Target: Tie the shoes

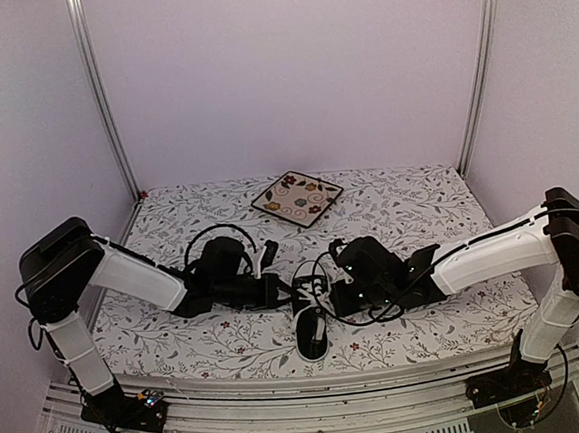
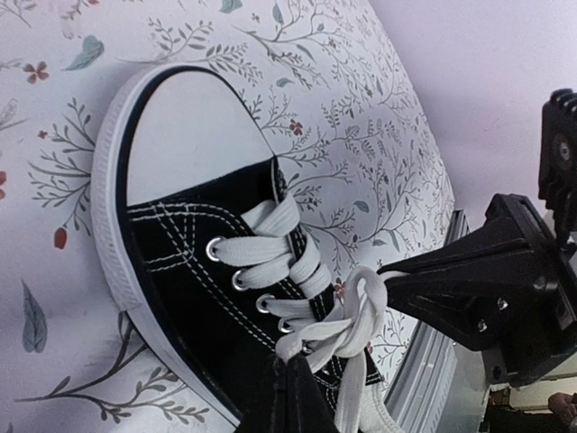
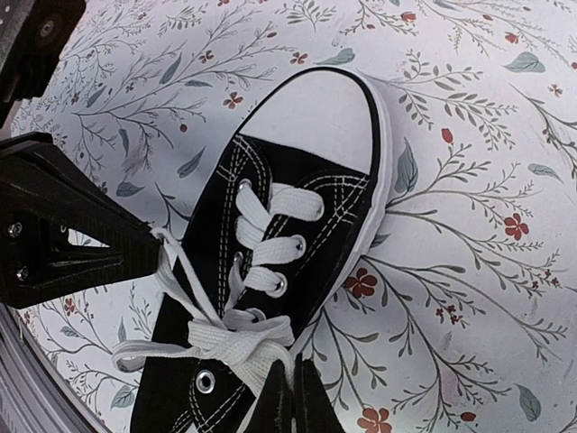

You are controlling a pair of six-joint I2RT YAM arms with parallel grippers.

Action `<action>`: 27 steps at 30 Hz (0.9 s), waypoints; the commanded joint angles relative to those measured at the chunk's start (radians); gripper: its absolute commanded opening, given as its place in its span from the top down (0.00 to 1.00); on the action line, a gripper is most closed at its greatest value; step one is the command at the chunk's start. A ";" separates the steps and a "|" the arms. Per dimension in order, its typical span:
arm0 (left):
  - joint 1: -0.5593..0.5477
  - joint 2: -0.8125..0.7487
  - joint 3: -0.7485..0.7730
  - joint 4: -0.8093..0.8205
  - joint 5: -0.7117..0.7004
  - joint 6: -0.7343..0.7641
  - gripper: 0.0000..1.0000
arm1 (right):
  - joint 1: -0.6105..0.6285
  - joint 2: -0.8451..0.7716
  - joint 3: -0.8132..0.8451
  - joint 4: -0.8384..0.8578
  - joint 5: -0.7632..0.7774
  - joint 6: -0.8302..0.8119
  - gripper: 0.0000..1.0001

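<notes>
Sneaker [image 3: 306, 216], black canvas low-top with a white toe cap, sits upright on the floral-cloth desk [image 1: 420, 216]. It is close to the front edge, roughly centred between the two arms, heel toward the front rail. Laces [image 3: 236, 341] run through the eyelets and bunch loosely over the tongue near the top. No finished bow that I can see; it looks like a half-made crossing or loop.

Left end effector [image 3: 149, 244]: fingers pressed flat together. A lace strand runs straight out of the tip, so it reads as pinching that strand on its own side of the shoe. Right end effector [image 2: 397, 273]: also fully closed, tip against the lace loop on the other side. Looks like a pinch on the loop, though the contact is tiny in view. Both come in low from opposite flanks. That makes sense: each takes one end so the strands can be pulled apart or crossed.

Room: the square floral plate [image 1: 296, 198] is well apart at the back, not in the way. Open cloth to the left, right and behind the shoe gives space for outward pulls. Tight spots: the front edge is near the heel, and the two end effectors sit near each other over the tongue, so a crossing move risks a knock. Shoe is light and unclamped, so it will likely slide if one side pulls harder.
</notes>
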 commanded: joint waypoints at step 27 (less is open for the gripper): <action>0.053 -0.190 -0.229 -0.060 -0.272 -0.056 1.00 | -0.145 -0.062 -0.152 0.127 -0.141 0.085 0.98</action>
